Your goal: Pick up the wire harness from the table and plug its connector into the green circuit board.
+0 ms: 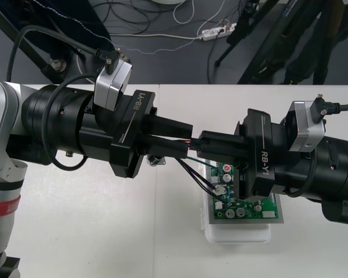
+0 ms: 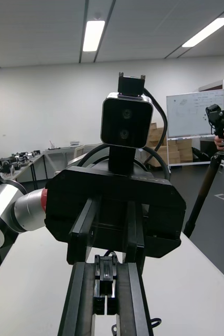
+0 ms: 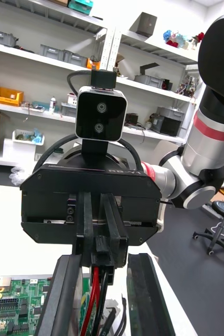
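Smooth pale table point(image 1: 75, 231), thin wire harness point(image 3: 92, 294)

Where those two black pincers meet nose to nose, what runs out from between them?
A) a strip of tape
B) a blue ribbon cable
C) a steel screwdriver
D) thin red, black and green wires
D: the thin red, black and green wires of the small wire harness run from between the black left pincer and right pincer down toward the green circuit board.
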You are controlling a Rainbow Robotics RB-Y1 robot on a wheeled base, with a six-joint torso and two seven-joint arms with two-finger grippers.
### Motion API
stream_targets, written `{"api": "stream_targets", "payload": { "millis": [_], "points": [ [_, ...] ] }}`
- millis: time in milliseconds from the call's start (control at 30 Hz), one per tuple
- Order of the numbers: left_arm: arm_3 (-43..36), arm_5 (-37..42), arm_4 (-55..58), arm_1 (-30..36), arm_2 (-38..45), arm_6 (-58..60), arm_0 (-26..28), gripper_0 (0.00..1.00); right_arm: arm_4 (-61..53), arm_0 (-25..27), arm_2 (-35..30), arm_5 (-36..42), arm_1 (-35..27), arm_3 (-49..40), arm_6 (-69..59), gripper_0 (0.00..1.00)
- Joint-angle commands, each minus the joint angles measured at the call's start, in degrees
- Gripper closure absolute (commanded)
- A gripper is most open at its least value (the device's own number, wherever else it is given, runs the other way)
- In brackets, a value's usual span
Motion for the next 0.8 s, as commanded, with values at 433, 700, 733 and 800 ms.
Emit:
{"api": "stream_targets", "payload": {
  "millis": [433,700,733,800],
  "points": [
    [-0.4,0.2,0.0,0.2,-1.1,-1.8,-2.2,1.00,-1.1,0.8,1.1,0.6,1.2,-2.0,2.7,1.00],
    [-0.4,0.1,0.2,1.3,-1.0,-1.9,-2.2,1.00,-1.1,0.8,0.9,0.1,1.2,-2.0,2.5,1.00],
    [-0.4,0.1,0.3,1.4,-1.0,-2.0,-2.2,1.00,-1.1,0.8,0.7,0.1,1.1,-2.0,2.3,1.00],
    [-0.4,0.2,0.5,1.4,-1.0,-2.0,-2.2,1.00,-1.1,0.8,0.8,0.1,1.2,-2.0,2.3,1.00]
  ]
}}
